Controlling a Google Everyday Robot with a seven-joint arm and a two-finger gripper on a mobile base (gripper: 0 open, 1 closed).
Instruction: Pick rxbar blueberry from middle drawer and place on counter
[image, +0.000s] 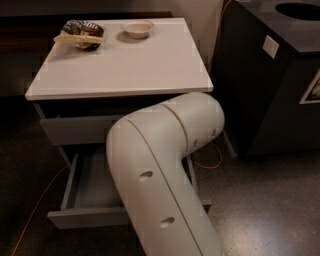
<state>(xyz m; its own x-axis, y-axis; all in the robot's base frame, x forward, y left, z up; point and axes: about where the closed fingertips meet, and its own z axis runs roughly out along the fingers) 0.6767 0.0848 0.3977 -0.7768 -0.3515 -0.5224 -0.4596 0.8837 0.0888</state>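
The middle drawer (86, 190) is pulled open below the counter (125, 67), and its dark grey inside shows at the left. My white arm (155, 165) bends over the drawer and covers most of it. My gripper is hidden behind the arm's elbow, somewhere at the drawer, and is not in view. The rxbar blueberry is hidden or out of view.
A brown-and-white snack bag (80, 34) and a small white bowl (137, 28) lie at the counter's back. The top drawer front (75, 129) stands slightly out. A black cabinet with a round hole (270, 75) stands on the right. An orange cable (35, 210) runs across the floor.
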